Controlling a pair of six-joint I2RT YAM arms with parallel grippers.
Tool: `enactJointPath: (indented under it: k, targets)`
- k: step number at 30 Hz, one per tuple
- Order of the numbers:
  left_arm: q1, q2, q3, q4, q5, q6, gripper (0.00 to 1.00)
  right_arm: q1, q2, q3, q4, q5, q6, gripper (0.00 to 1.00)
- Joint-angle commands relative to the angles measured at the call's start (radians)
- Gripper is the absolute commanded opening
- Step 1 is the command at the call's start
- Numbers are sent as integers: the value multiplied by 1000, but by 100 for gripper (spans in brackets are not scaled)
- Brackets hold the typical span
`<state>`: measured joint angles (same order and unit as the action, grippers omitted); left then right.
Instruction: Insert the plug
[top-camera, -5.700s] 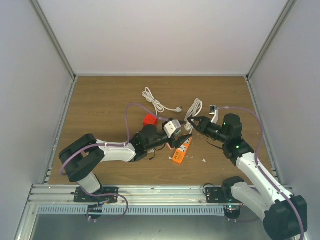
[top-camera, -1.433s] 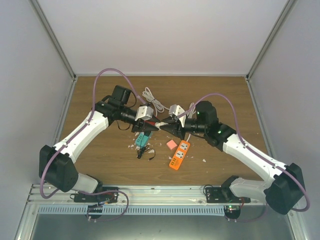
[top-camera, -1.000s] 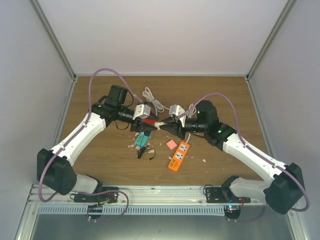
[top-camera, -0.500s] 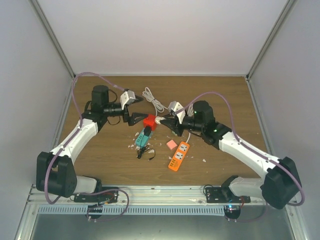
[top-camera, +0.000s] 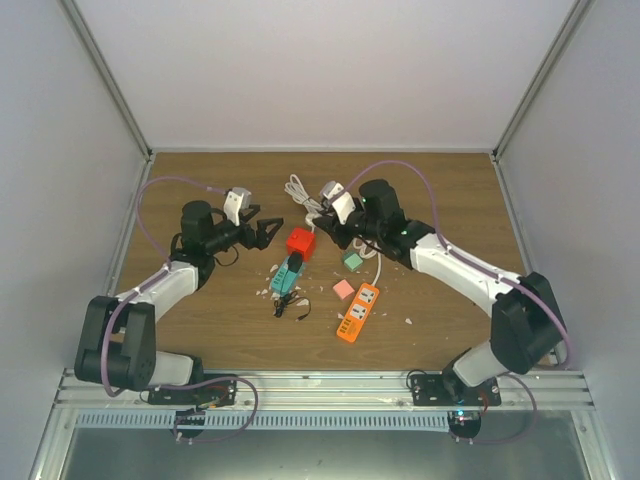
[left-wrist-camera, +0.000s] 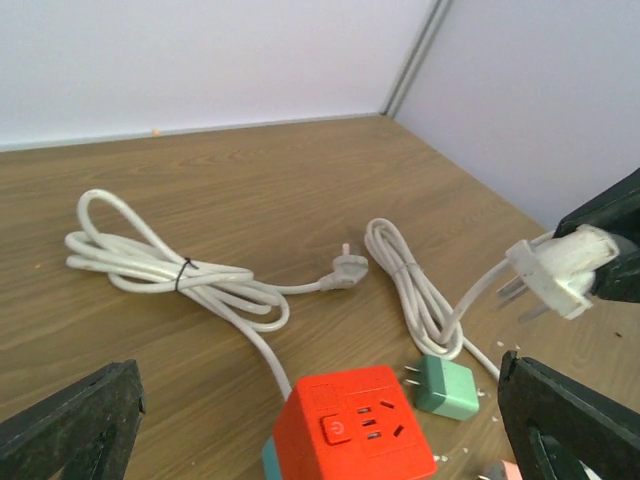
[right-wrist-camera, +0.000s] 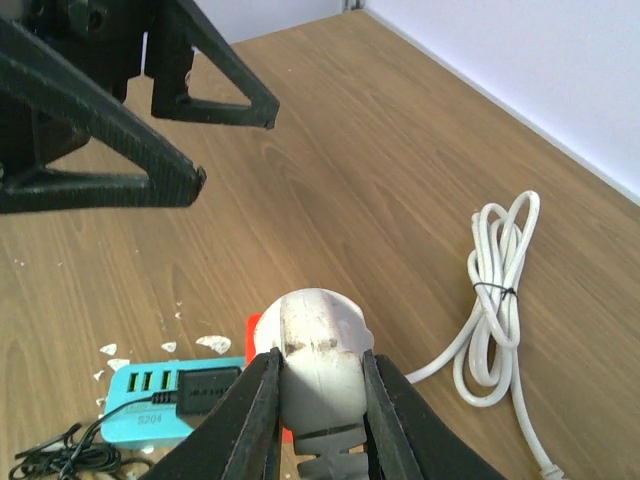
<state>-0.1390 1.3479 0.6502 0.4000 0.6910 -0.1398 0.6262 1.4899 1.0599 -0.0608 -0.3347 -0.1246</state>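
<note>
My left gripper (top-camera: 268, 231) has just moved away from the white plug and drawn back toward the left of the top view, jaws spread wide and empty. The red socket cube sits unbraced on the table (top-camera: 200, 190), so I judge the push-in will need care. My right gripper (right-wrist-camera: 318, 400) stays clenched on the white plug (left-wrist-camera: 556, 275), held clear of the cube at the right edge of the left wrist view. From my right wrist the plug body hides its prongs, and the cube's lower part is cut off.

Wooden table (top-camera: 450, 190) bears orange power strip (top-camera: 358, 312), coiled cable (left-wrist-camera: 186, 270).
</note>
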Motion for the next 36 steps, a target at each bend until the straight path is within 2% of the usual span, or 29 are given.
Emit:
enactJointPath:
  k: [1, 7, 28, 36]
  targets:
    - [-2, 50, -27, 154, -73, -81, 99, -6, 67, 83, -71, -7, -32, 1]
    - [-4, 141, -17, 153, -110, -73, 99, -7, 179, 157, -129, -58, -23, 0]
    - [-4, 210, 33, 120, -113, -57, 99, -5, 297, 246, -215, -102, -20, 0]
    - [-4, 212, 39, 110, -122, -49, 99, -4, 314, 253, -234, -67, 2, 0]
